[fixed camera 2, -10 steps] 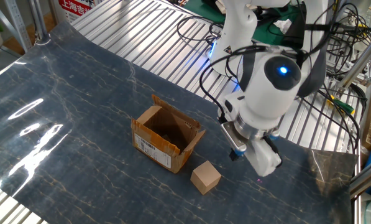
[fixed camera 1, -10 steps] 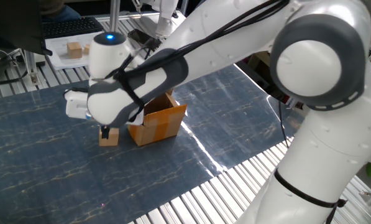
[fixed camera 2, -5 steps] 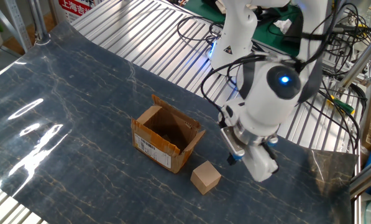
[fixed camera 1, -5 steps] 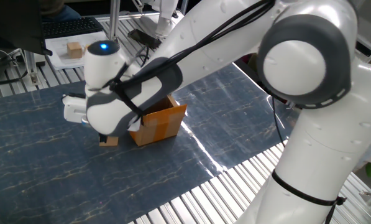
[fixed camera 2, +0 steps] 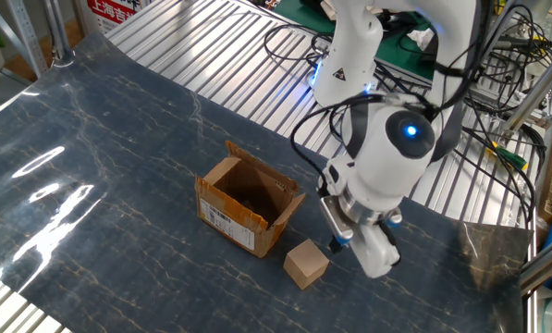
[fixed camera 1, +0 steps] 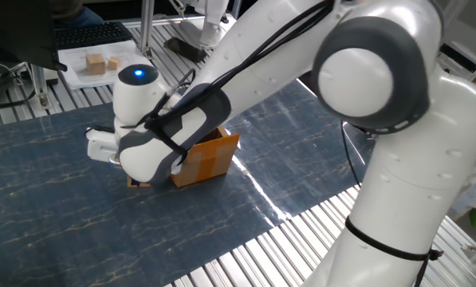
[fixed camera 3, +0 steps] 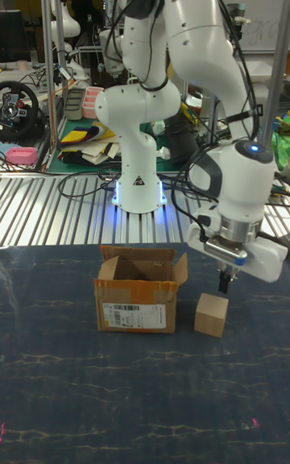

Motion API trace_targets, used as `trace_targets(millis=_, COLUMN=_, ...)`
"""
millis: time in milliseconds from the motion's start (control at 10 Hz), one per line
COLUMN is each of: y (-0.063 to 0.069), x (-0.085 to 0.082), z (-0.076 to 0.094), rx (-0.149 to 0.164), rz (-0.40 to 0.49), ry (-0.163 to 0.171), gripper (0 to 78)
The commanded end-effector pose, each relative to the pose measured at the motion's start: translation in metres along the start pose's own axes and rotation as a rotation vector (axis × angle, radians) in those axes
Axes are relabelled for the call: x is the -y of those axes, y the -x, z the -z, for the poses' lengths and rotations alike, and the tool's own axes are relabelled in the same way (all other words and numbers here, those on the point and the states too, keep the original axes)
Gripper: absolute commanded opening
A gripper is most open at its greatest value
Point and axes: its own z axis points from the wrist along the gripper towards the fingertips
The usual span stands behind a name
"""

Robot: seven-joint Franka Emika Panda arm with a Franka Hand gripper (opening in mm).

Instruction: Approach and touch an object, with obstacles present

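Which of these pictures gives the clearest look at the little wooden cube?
The tall fixed view: the wooden cube stands fully visible beside the cardboard box. The other fixed view shows it whole too; in one fixed view the arm hides nearly all of it.

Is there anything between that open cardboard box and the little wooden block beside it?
No. In the tall fixed view only bare dark tabletop separates the cardboard box from the wooden cube.
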Motion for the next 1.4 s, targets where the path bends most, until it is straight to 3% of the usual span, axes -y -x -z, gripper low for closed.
trace_targets(millis=100, y=0.007, x=-0.003, z=-0.009, rx=0.018, rz=0.004, ry=0.006, gripper=0.0)
trace_targets(millis=800, y=0.02, x=-0.003, z=-0.013, rx=0.029, rz=-0.024, ry=0.012, gripper=0.0)
trace_targets(millis=1400, y=0.033, x=-0.013, z=-0.008, rx=0.043, rz=-0.038, ry=-0.007, gripper=0.0)
